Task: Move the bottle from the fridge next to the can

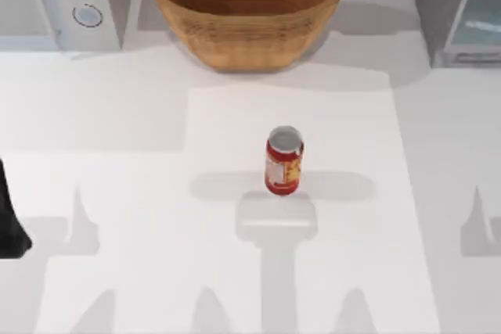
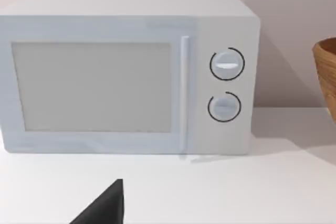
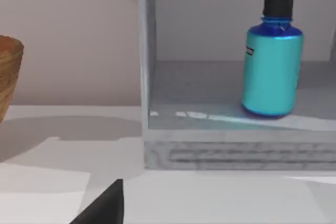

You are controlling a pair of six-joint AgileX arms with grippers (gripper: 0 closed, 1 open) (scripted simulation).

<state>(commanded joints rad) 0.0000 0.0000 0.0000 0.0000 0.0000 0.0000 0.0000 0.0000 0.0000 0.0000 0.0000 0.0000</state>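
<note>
Glossy metallic bottle [image 3: 271,66], silver-top can [image 1: 283,160], woven basket [image 1: 247,7], matt table [image 1: 117,185].

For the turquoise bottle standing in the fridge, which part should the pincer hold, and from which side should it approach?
Grip the bottle around its straight turquoise body, coming in level through the fridge's open front. It stands upright on the shelf, so the round sides are free. The enclosure probably blocks a grasp from above, and the black cap looks too narrow for a steady hold.

1. We see the bottle [image 3: 271,66]: turquoise body, dark blue shoulder, black cap.
2. The can [image 1: 283,160]: red, yellow-and-white label, silver top.
3. The fridge [image 3: 152,129]: grey.
4. The basket [image 1: 247,7]: ribbed brown.
5. The microwave [image 2: 126,72]: white.
</note>
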